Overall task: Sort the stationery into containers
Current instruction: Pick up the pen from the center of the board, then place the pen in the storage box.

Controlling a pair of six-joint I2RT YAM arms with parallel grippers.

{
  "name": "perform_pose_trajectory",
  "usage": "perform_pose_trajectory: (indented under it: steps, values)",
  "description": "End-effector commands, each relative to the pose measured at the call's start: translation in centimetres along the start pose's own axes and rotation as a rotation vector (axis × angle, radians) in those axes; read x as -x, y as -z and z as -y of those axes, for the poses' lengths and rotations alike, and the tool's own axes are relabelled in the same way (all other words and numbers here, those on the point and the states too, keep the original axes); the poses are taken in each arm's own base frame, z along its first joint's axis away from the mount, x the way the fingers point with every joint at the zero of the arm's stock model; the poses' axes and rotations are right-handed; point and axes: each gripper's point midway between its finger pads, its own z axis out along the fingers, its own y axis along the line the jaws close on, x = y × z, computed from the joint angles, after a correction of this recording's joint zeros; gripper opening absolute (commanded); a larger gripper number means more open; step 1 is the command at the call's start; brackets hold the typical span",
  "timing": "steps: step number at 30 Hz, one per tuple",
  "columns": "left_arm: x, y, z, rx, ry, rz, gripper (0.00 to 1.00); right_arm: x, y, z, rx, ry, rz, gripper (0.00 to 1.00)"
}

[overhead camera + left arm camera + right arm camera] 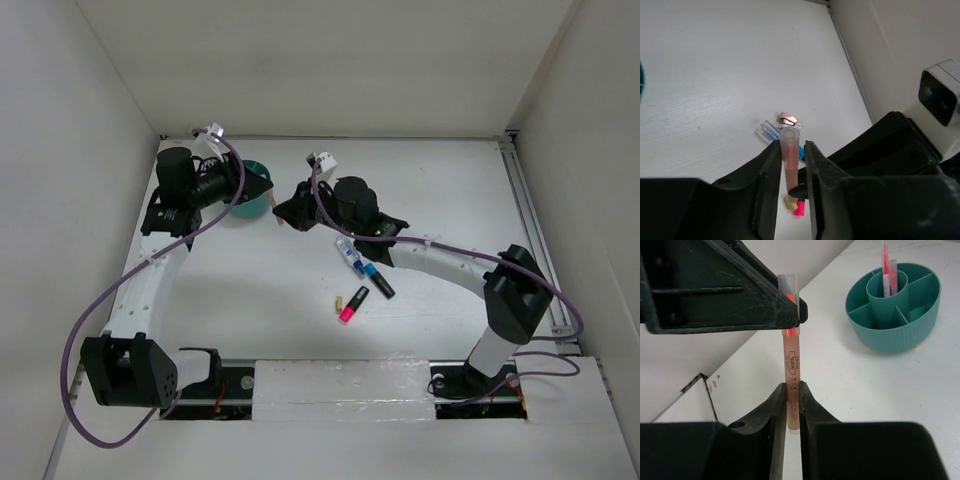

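One salmon-pink pen (791,362) is held by my right gripper alone, in the air beside the teal tub (912,335). My right gripper (792,390) is shut on its lower barrel. My left gripper (791,150) is closing on its clear cap end (789,137), and it also shows in the right wrist view (790,315). From above the two grippers meet (277,203) just right of the tub (252,205), which the left arm partly hides. Two pens (886,270) stand in the tub's central ring. On the table lie a clear-blue tube (347,251), a blue-black marker (377,280), a pink highlighter (352,305) and a tiny tan piece (338,302).
White walls enclose the table on the left, back and right. The right arm (450,262) stretches across the table just behind the loose items. The right wrist's white camera (940,95) is close to the left gripper.
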Motion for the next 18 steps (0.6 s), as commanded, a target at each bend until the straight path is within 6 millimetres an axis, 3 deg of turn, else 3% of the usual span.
perform_pose_trajectory:
  steps: [1,4,8,9,11,12,14,15,16,17,18]
  values:
    - [1.1,0.2,1.1,-0.031,-0.048,0.033,0.18,2.3,0.1,-2.3,0.083,0.001,0.079,0.0]
    - [0.9,0.2,1.0,-0.027,-0.042,0.027,0.0,2.4,-0.1,-2.7,0.106,0.004,0.081,0.0]
    - [1.2,0.3,1.0,-0.017,-0.052,0.035,0.0,2.0,-0.3,-2.7,0.116,0.006,0.082,0.01]
    - [1.2,0.3,1.0,-0.017,-0.052,0.035,0.0,2.0,-0.3,-2.7,0.117,0.006,0.082,0.06]
    - [1.4,0.3,1.1,-0.021,-0.058,0.041,0.0,2.0,-0.1,-2.7,0.117,0.006,0.082,0.31]
    - [1.6,0.2,0.8,0.0,-0.057,0.054,0.0,2.0,-0.1,-2.7,0.117,0.006,0.082,0.65]
    - [2.3,0.5,0.3,0.037,-0.074,0.088,0.0,1.5,0.4,-1.9,0.099,0.012,0.073,0.93]
    - [2.9,0.5,-0.5,0.089,-0.072,0.12,0.0,2.0,1.0,-2.2,0.104,0.014,0.083,0.99]
    - [3.8,0.6,-0.6,0.111,-0.081,0.149,0.0,2.2,1.4,-1.0,0.081,0.012,0.088,1.0]
    - [4.6,0.8,-0.8,0.14,-0.096,0.179,0.0,1.0,1.9,0.1,0.058,0.006,0.064,1.0]
    - [5.5,1.1,-0.9,0.172,-0.099,0.207,0.0,1.1,2.5,0.6,0.049,0.018,0.067,1.0]
